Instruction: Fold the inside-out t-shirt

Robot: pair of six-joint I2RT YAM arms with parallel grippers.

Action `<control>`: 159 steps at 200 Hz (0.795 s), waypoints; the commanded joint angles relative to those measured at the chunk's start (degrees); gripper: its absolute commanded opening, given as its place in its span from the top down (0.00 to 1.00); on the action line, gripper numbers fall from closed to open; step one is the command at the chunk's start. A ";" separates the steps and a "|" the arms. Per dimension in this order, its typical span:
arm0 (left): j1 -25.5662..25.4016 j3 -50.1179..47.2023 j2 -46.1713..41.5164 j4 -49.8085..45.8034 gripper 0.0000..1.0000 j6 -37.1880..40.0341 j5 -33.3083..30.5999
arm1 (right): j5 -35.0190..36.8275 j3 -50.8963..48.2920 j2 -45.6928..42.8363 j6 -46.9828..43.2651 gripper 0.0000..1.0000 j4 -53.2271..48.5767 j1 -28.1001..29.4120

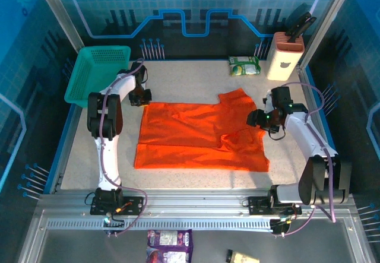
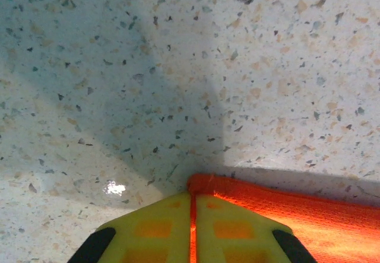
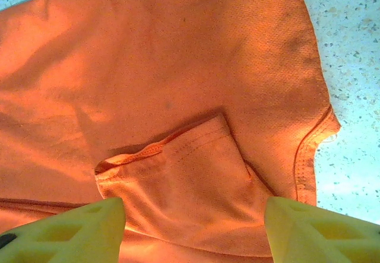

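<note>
T-shirt: spread flat mid-tabletop, one sleeve folded inward.
Left gripper: closed, pinching the T-shirt's far left corner.
Right gripper: jaws wide, over the folded sleeve at the T-shirt's right side, holding nothing.

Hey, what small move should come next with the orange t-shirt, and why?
Probably lower the right gripper and close it on the bright orange cloth t-shirt. The left gripper is shut on a shirt corner, while the right one hangs open, its yellow fingers straddling the folded sleeve, gripping nothing.
</note>
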 commanded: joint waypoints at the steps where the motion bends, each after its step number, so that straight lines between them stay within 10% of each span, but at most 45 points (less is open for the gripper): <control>1: 0.62 0.97 0.87 -1.47 0.96 1.61 1.13 | 0.69 1.88 2.06 -0.81 0.35 0.20 0.87; 59: 0.62 0.36 -0.85 -0.95 1.00 2.29 1.05 | 3.18 8.70 11.11 -7.13 0.37 3.60 0.84; 89: 0.57 0.59 -2.09 -0.68 0.75 1.67 2.06 | 2.72 14.47 16.43 -8.35 0.38 2.78 0.80; 159: 0.62 1.71 -3.31 -1.09 0.73 0.36 2.29 | 2.01 17.66 19.12 -8.20 0.38 0.39 1.02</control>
